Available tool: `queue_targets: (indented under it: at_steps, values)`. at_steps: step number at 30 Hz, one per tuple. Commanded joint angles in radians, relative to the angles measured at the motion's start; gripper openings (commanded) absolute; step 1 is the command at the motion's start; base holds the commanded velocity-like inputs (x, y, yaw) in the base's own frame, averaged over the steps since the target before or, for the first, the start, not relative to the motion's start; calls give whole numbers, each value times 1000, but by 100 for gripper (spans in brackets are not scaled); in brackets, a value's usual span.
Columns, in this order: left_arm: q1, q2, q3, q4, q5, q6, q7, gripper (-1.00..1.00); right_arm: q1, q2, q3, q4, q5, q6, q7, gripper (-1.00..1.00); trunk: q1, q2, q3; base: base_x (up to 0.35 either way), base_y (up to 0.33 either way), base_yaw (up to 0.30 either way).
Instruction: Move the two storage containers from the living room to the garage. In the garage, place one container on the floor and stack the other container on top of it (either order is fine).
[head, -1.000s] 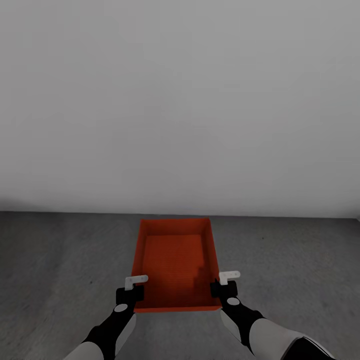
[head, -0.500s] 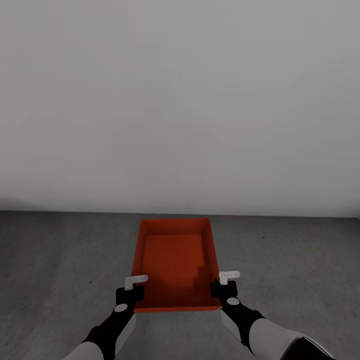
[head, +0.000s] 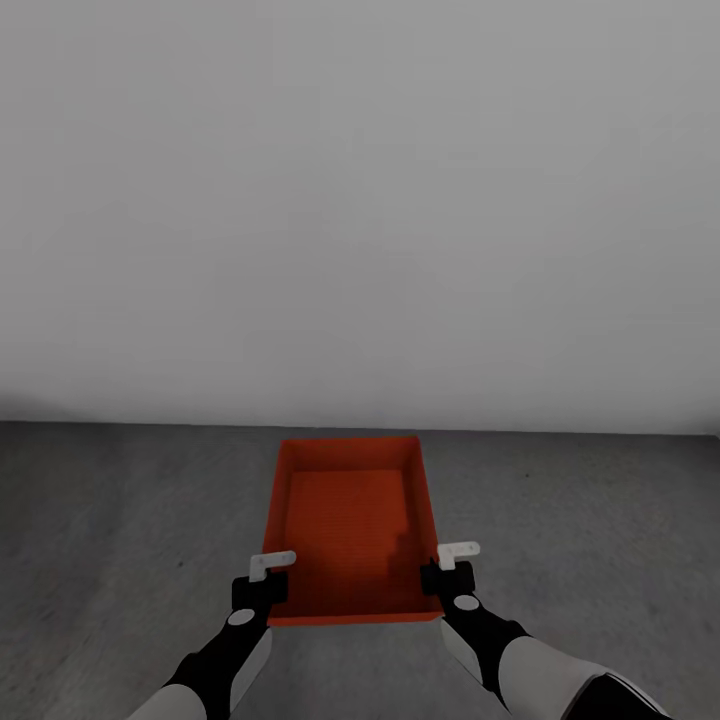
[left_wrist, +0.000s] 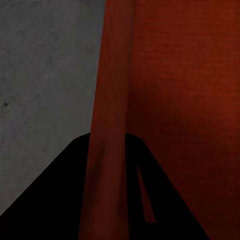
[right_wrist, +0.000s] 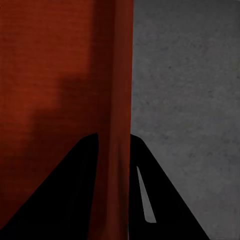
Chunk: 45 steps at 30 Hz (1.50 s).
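A pale grey wall (head: 360, 200) faces me above the garage's dark grey floor (head: 120, 520). The orange-red storage container (head: 352, 530) is held up just in front of me. My left gripper (head: 262, 582) and right gripper (head: 446, 572) each clamp a side wall.

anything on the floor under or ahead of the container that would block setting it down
Nothing visible. The storage container hangs between the left gripper and right gripper, each clamped on a side wall, over bare grey floor. The spot directly beneath it is hidden.
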Motion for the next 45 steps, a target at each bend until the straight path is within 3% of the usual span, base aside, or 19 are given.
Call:
queue_targets:
  at_steps: [1,5,45]
  values:
    - [-1,2,-3,0,7,-4,12,-100,-1,-6,3,0,-8,-3,-7,-100,0,-1,-1,0,0,0]
    - [-1,2,6,-1,7,-4,12,-100,-1,-1,0,0,-9,3,-9,-100,0,-1,-1,0,0,0]
    - [-1,1,9,-2,7,-2,12,-100,-1,1,0,0,-11,-4,-9,-100,153,-281,-128,0,0,3]
